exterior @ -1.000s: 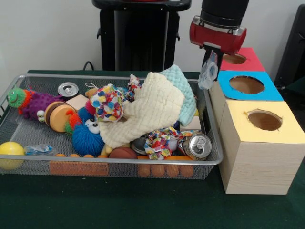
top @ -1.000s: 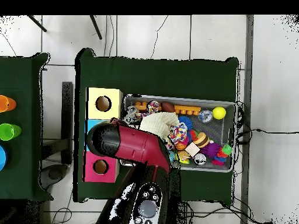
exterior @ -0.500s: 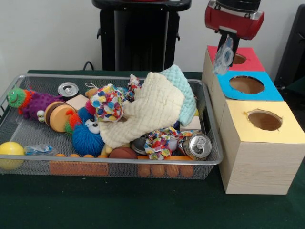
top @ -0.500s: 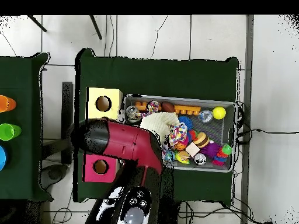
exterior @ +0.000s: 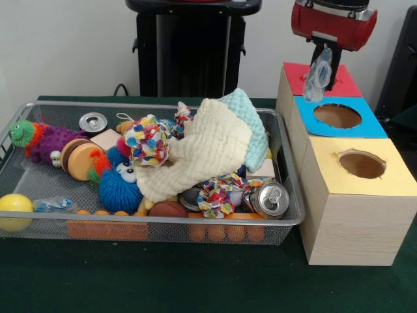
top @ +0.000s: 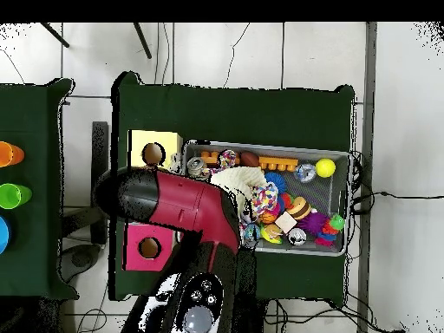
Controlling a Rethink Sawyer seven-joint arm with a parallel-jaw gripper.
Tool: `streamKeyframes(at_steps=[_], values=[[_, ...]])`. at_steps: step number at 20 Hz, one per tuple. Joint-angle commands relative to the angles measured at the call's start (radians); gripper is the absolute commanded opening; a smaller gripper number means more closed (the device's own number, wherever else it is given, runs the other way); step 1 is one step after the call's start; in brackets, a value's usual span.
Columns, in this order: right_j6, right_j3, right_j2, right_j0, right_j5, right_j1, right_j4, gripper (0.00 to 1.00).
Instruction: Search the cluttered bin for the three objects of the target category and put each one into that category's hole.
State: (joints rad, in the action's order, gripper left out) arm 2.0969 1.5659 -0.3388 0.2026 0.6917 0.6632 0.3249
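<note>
In the front view my gripper is shut on a small see-through bottle, which hangs upright above the far edge of the blue-surround hole, over the seam with the red box. A second see-through bottle with a blue label lies at the front left of the wire-mesh bin, next to a yellow ball. No third bottle shows. In the overhead view my red arm covers the blue hole and the gripper; the bin lies to its right.
The yellow-surround hole is nearest the camera and the red-surround box is farthest. The bin holds a cream cloth, a mint cloth, two shiny cans, a blue fuzzy toy and a purple caterpillar.
In the front view my gripper has carried the bottle right and up, from the bin's right edge to above the boxes by the blue hole. The bin's contents have not moved.
</note>
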Motion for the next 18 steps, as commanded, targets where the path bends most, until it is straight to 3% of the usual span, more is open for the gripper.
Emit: streamKeyframes(at_steps=[1,7,18], values=[[0.261,0.025,0.069,-0.001,-0.109,-0.084,0.052,0.00],[0.234,0.092,0.127,-0.020,-0.226,-0.092,0.098,0.00],[0.259,0.108,0.104,0.034,-0.183,-0.068,0.134,0.00]])
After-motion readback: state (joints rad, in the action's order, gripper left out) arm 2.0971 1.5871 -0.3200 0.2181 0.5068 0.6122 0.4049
